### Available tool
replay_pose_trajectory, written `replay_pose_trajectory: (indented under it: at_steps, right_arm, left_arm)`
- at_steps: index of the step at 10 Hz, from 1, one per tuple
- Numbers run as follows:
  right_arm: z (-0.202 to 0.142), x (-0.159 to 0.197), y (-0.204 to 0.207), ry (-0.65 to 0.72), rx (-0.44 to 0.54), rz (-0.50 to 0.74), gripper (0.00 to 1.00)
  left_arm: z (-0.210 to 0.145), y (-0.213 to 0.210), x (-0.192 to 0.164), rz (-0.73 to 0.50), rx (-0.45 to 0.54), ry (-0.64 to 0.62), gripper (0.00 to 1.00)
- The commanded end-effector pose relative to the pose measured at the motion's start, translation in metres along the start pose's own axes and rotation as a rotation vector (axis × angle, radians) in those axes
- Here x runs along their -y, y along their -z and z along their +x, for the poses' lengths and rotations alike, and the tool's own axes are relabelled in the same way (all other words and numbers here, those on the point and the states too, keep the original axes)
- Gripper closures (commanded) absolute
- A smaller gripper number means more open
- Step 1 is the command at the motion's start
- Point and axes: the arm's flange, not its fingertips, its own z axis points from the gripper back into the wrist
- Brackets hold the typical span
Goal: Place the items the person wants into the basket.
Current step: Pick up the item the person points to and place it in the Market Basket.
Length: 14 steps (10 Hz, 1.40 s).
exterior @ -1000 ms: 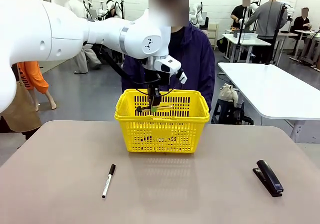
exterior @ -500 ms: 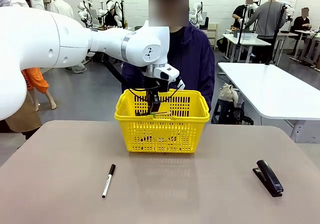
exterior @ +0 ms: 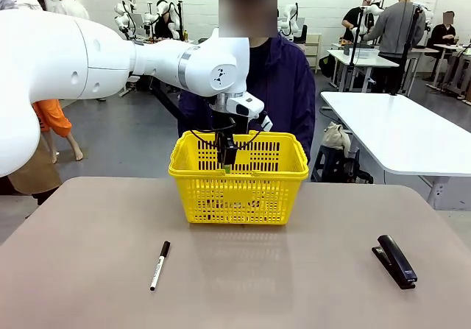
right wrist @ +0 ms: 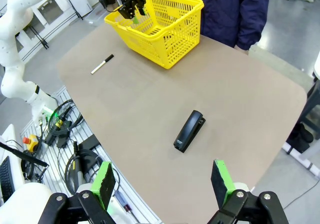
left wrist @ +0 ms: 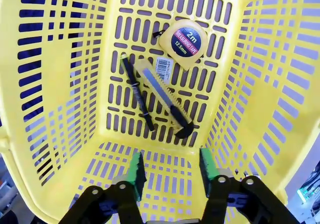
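Yellow mesh dominates the front view: the basket [exterior: 238, 176] sits at the table's far side before the person [exterior: 283, 86], and the left gripper [exterior: 227, 160] hangs just inside its rim. A white marker [exterior: 160, 264] and a black stapler [exterior: 394, 260] lie well apart on the bare table [exterior: 294, 277].

Over to the left wrist view: green pads [left wrist: 135, 170] spread wide, nothing between them. On the basket floor lie the tape measure [left wrist: 182, 42], the utility knife [left wrist: 165, 97] and the pen [left wrist: 136, 91], knife and pen side by side. All three look delivered, so the job now is a clean exit: I'd lift straight up, keeping the fingers off the near wall and the handles.

Right wrist view: the right gripper [right wrist: 162, 181] waits agape and empty, high above the table edge, stapler below it. Plenty of open tabletop; the basket's rim is the only tight spot.
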Motion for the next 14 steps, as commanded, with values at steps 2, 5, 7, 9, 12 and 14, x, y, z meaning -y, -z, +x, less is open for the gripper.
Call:
replay_pose_trajectory:
  at_steps: [2, 5, 7, 9, 12, 14]
  right_arm:
    - [0.002, 0.002, 0.0, -0.012, 0.038, 0.018, 0.0]
    - [0.002, 0.002, 0.0, -0.012, 0.038, 0.018, 0.0]
    - [0.002, 0.002, 0.0, -0.012, 0.038, 0.018, 0.0]
    - [0.002, 0.002, 0.0, -0.012, 0.038, 0.018, 0.0]
    - [0.002, 0.002, 0.0, -0.012, 0.038, 0.018, 0.0]
    - [0.002, 0.002, 0.0, -0.012, 0.038, 0.018, 0.0]
  left_arm:
    - [0.004, -0.007, -0.002, 0.012, -0.012, -0.016, 0.0]
    - [0.003, -0.01, -0.003, 0.014, -0.008, -0.015, 0.0]
    - [0.002, -0.012, -0.003, 0.018, -0.003, -0.025, 0.0]
    - [-0.011, -0.032, 0.002, -0.001, 0.017, -0.094, 0.0]
    - [-0.085, -0.095, 0.067, 0.095, 0.099, -0.183, 0.0]
    - [-0.155, -0.124, 0.11, 0.166, 0.167, -0.268, 0.0]
